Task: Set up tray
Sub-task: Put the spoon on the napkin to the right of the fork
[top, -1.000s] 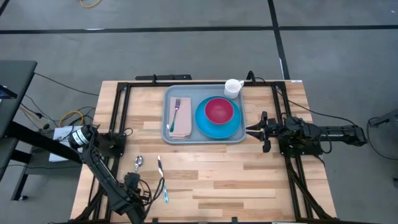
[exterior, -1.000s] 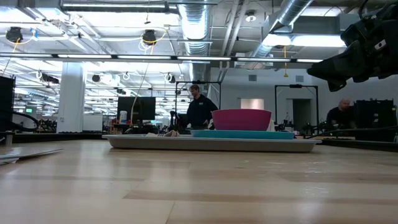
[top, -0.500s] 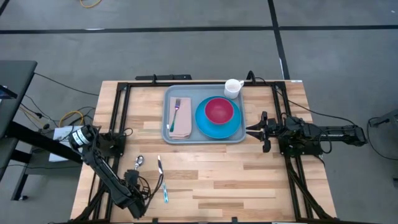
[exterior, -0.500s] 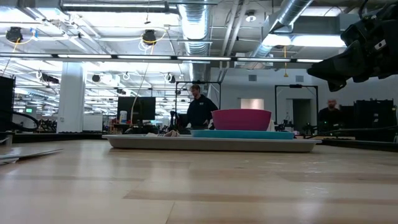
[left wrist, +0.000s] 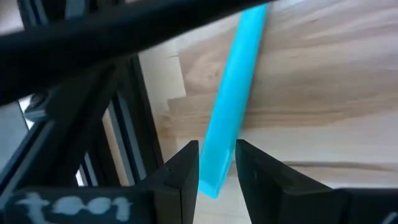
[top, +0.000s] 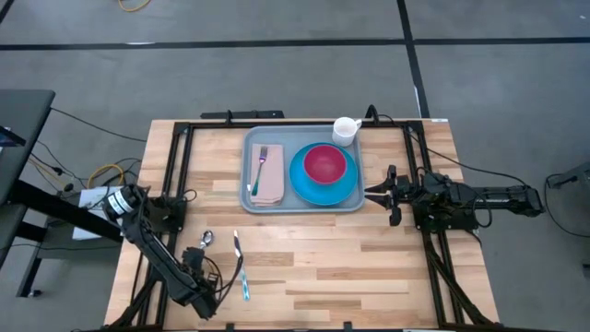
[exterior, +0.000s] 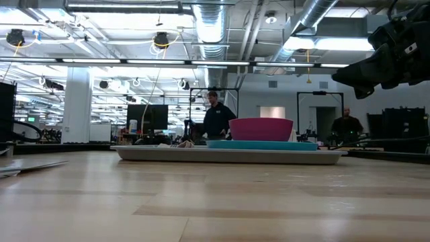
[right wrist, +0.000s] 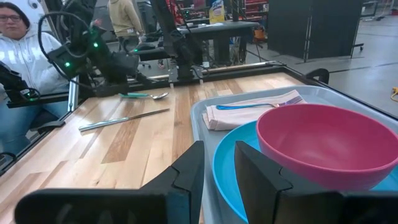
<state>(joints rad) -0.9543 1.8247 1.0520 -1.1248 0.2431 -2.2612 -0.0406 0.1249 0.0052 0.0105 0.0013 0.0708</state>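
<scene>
The grey-blue tray [top: 251,205] lies on the far middle of the table. It holds a tan napkin [top: 268,175] with a fork [top: 261,164], and a blue plate [top: 323,189] with a pink bowl [top: 324,164]. A white cup [top: 346,130] stands at its far right corner. A blue-handled knife [top: 241,267] and a spoon [top: 205,241] lie on the near left of the table. My left gripper [left wrist: 217,180], partly open, is at the spoon handle's end [left wrist: 214,180]. My right gripper [top: 371,191], partly open, waits to the right of the tray. My left gripper is low over the table at the free end of the spoon's blue handle [left wrist: 231,118], which shows in the narrow slit between the fingers. I cannot tell whether it touches the handle. The knife lies flat on the table.
Black frame rails [top: 175,161] run along the table's left, right and far sides. Bare wood lies between the tray and the near edge [top: 350,267]. A person [right wrist: 18,43] sits beyond the table's left side, and others stand far off [exterior: 216,119].
My left arm has moved a little toward the table's far edge and left, nearing the spoon's handle end. The knife, spoon and tray have stayed where they were.
</scene>
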